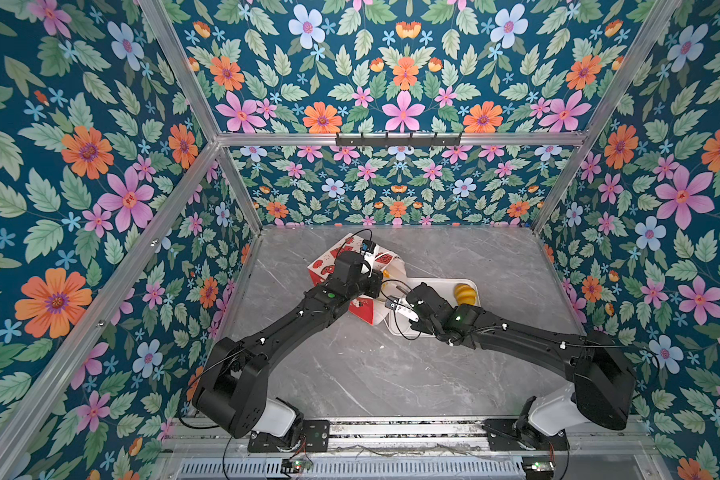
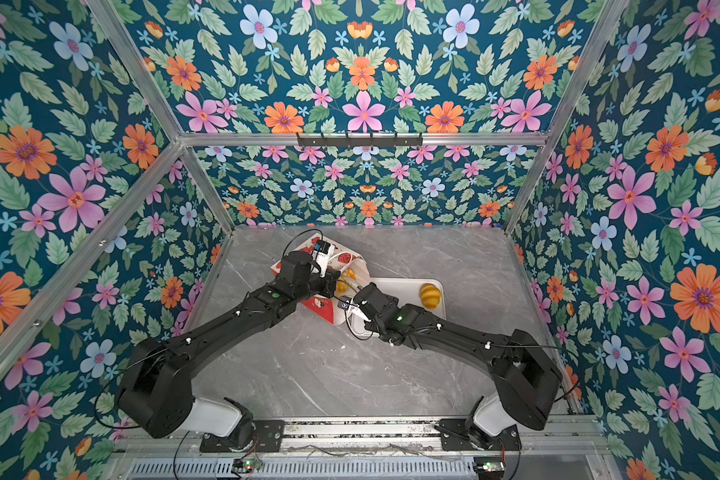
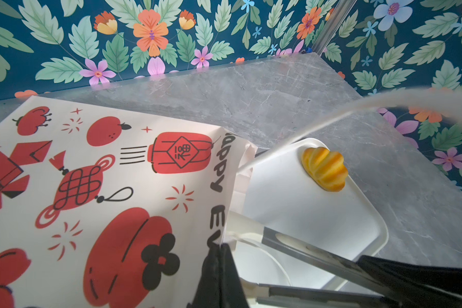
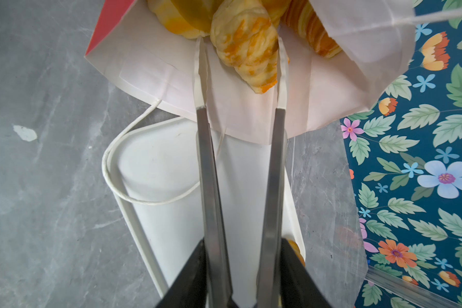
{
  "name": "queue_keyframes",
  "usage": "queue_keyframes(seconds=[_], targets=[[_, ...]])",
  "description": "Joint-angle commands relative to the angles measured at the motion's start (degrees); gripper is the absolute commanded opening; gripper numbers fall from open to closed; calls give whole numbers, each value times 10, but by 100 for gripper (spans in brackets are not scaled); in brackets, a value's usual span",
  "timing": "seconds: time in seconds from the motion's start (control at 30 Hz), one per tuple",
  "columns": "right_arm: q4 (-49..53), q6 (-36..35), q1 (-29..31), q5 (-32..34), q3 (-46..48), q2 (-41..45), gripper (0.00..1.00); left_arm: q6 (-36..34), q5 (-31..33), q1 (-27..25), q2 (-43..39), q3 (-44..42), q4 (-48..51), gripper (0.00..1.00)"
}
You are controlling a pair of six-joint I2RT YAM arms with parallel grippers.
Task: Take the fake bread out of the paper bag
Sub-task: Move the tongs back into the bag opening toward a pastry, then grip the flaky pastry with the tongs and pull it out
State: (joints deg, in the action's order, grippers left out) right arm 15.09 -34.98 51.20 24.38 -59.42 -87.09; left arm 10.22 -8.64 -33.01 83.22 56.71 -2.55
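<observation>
**A:** What's round you?

**B:** Grey marbled worktop (image 1: 350,374), flowered walls (image 1: 400,183) on three sides. A white tray (image 1: 433,286) sits right of centre. The cord handle (image 4: 110,170) of the paper bag (image 1: 323,266) loops over the tray's near-left end, under my right fingers.

**A:** And the bag?

**B:** Tipped, mouth facing right, rim overlapping the tray. My left claw (image 3: 218,256) is clenched on that rim. The fake bread (image 4: 176,18) is piled inside. My right claw (image 4: 241,42) is parted either side of one roll (image 4: 244,61), with a sliver of gap showing. One ridged bun (image 1: 465,294) lies at the tray's far-right corner.
</observation>
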Motion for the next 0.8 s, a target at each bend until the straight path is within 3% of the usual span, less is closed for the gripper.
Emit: queue_keyframes(seconds=[0.0,0.17,0.3,0.53,0.77], targets=[[-30,-8,0,19,-7,-10,41,-2,-8,1,-4,3,-21,0],[-42,-10,-4,40,-20,-34,40,-2,-8,1,-8,0,-22,0],[-44,-14,-5,56,-30,-54,34,-1,-8,1,-11,-3,-22,0],[-27,-12,-4,62,-33,-34,27,-1,-2,1,-17,-8,-20,0],[109,50,-1,34,-53,23,26,4,3,1,-8,-7,-27,0]])
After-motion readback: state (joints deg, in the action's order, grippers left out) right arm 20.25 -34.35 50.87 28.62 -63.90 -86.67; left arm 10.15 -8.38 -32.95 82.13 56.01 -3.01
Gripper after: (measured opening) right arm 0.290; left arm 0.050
